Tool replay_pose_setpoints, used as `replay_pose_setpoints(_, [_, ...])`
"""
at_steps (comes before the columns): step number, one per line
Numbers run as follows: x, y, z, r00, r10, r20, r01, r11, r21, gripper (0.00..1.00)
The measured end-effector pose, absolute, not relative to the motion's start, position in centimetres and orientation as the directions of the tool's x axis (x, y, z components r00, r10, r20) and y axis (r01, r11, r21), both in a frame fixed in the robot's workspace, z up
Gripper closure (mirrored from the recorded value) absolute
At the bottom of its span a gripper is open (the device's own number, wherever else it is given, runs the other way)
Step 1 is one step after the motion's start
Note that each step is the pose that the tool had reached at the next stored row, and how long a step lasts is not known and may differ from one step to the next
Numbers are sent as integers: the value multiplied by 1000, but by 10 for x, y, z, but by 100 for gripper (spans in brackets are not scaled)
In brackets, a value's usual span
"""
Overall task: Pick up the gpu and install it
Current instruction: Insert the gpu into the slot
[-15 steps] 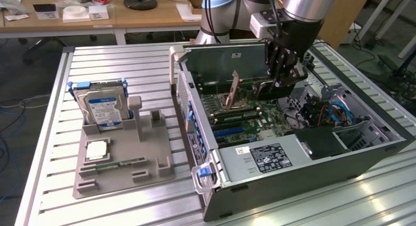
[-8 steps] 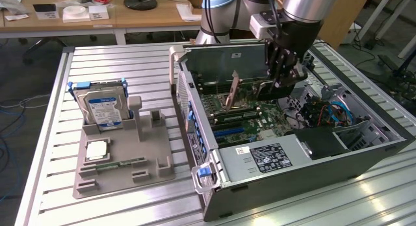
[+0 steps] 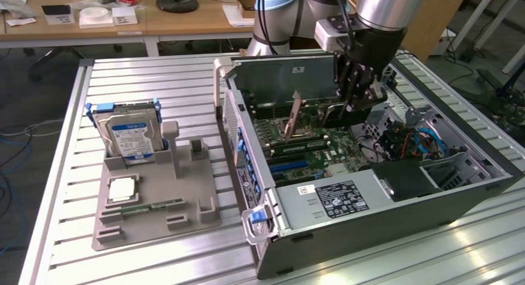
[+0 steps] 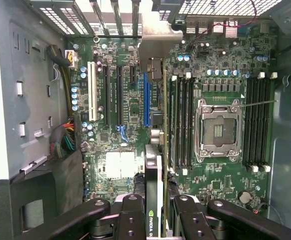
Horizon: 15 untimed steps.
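Gently: your gripper (image 3: pixel 358 96), exterior view's two o'clock, pinches the graphics card (image 4: pixel 153 167); hold it square over the blue slot (image 4: pixel 146 100).

The flat green motherboard (image 4: pixel 215 187) carries a long blue slot (image 4: pixel 146 100) and a long white slot (image 4: pixel 91 92). The thin black gpu card (image 4: pixel 154 165) bears what looks like a green logo; the metal pincer (image 4: pixel 158 217) is black. The boxy silver hard drive (image 3: pixel 127 134) has a blue-and-white label.

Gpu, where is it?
The gpu is on the exterior view's right, inside the open computer case, held by the end effector over the green board.
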<state>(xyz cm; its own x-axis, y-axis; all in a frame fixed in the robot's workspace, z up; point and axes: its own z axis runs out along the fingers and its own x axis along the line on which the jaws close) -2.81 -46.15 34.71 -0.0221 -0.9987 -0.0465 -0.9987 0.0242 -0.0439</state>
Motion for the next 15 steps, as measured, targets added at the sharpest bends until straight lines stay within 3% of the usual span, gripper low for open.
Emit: replay_pose_setpoints(15, [-28, -461, 344, -22, -999, -47, -999, 24, -44, 73])
